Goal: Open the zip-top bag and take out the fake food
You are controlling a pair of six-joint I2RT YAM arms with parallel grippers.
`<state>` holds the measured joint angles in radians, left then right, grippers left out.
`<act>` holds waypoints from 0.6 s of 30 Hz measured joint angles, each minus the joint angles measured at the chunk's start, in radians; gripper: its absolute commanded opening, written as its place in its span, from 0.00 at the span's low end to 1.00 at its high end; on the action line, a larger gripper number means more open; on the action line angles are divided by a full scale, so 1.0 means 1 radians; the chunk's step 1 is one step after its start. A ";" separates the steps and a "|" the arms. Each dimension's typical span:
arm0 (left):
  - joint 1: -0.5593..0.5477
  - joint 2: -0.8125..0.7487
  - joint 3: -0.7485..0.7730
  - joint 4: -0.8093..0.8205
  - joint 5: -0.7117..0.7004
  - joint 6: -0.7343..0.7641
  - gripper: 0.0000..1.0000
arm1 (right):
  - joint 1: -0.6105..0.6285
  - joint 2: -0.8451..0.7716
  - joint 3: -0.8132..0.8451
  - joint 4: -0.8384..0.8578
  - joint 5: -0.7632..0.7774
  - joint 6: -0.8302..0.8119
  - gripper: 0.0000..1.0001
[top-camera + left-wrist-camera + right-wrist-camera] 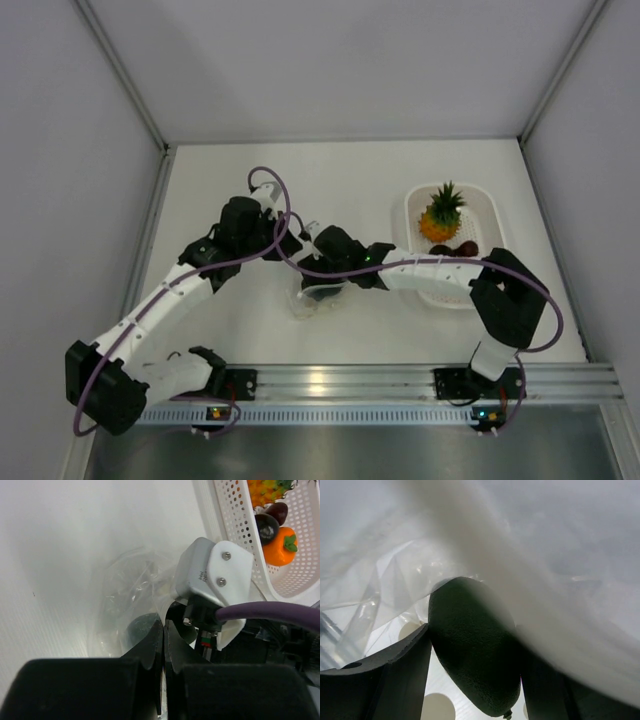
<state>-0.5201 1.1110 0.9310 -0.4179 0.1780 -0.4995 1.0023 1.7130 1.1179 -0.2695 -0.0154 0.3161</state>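
The clear zip-top bag (306, 303) stands crumpled at the table's middle; it also shows in the left wrist view (120, 595) and fills the right wrist view (380, 580). My left gripper (164, 635) is shut on a fold of the bag's edge; in the top view it (295, 258) sits just left of the right wrist. My right gripper (475, 675) reaches inside the bag and is shut on the dark green piece (470, 655), a finger on each side. That piece shows through the plastic in the left wrist view (140, 627).
A white perforated basket (486, 212) stands at the right and holds the pineapple (440, 216) and dark round pieces (455, 249). In the left wrist view the basket (235, 535) also holds an orange fruit (280, 547). The right arm's wrist housing (210, 572) is close beside my left fingers.
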 measured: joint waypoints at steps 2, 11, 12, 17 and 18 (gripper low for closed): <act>0.000 -0.008 0.000 0.007 0.017 0.009 0.00 | 0.000 -0.031 0.000 0.001 0.010 0.002 0.20; 0.000 -0.018 0.000 0.016 0.087 0.036 0.00 | 0.000 -0.146 0.000 0.015 0.025 0.025 0.20; 0.000 -0.018 0.000 0.016 0.088 0.038 0.00 | 0.000 -0.156 0.000 0.015 0.026 0.026 0.20; 0.000 -0.018 0.000 0.016 0.086 0.039 0.00 | 0.000 -0.198 0.000 0.007 0.025 0.026 0.21; 0.000 -0.018 0.000 0.016 0.086 0.039 0.00 | 0.001 -0.209 0.001 0.003 0.025 0.025 0.21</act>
<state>-0.5201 1.0927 0.9310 -0.4015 0.2638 -0.4603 1.0031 1.5043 1.1191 -0.2668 0.0097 0.3412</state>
